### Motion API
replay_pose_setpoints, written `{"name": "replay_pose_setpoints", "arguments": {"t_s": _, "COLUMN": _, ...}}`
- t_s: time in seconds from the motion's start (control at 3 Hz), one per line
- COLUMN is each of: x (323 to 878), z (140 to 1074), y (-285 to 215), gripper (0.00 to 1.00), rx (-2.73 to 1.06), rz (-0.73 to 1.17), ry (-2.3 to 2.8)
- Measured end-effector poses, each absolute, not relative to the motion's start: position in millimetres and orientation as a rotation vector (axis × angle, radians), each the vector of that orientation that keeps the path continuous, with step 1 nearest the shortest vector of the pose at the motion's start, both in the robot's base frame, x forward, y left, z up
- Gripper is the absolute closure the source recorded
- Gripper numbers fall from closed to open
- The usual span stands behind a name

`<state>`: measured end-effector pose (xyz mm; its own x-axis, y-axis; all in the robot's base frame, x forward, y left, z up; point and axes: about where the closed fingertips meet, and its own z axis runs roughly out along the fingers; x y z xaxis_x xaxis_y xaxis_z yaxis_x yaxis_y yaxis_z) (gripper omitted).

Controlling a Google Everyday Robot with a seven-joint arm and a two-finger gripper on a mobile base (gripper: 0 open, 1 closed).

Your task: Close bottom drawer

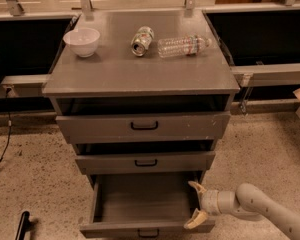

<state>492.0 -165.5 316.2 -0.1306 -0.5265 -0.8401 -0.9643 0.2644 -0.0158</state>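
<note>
Your gripper (pixel 194 204) has its jaws spread wide. One pale finger (pixel 195 186) points up-left at the rear part of the bottom drawer's right wall, and the other curls down to the drawer's front-right corner. Can't tell if either tip actually touches the drawer. The wrist and arm (pixel 260 206) come in from the lower-right corner of the view, low over the floor (pixel 270 154).

The bottom drawer (pixel 140 201) sits pulled well out of the cabinet. You see its plain grey inside, and the front panel is at the bottom edge of the view w/ its small black handle (pixel 148 232) at centre. The gripper is at the drawer's right side, approx level w/ the wall top.

Above it, the mid drawer (pixel 145 162) is out a little and the top drawer (pixel 142 127) is out a bit too, each w/ a dark gap showing behind its front.

On the cabinet top (pixel 115 74):
- White bowl (pixel 82 41), upright, at the rear left.
- Can (pixel 141 40), lying on its side near the centre.
- Clear plastic bottle (pixel 184 45), lying on its side just right of the can, cap end to the right.

On the left, a black cable (pixel 8 134) runs down to the floor. A black object (pixel 22 225) lies at the bottom-left; can't tell what it is.
</note>
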Motion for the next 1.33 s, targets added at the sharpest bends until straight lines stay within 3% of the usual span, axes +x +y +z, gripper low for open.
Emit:
{"name": "replay_pose_setpoints", "arguments": {"t_s": 0.67, "x": 473, "z": 238, "y": -175, "gripper": 0.48, "rx": -1.374, "rz": 0.747, "ry": 1.837}}
{"name": "replay_pose_setpoints", "arguments": {"t_s": 1.33, "x": 459, "z": 250, "y": -166, "gripper": 0.95, "rx": -1.496, "rz": 0.702, "ry": 1.690}}
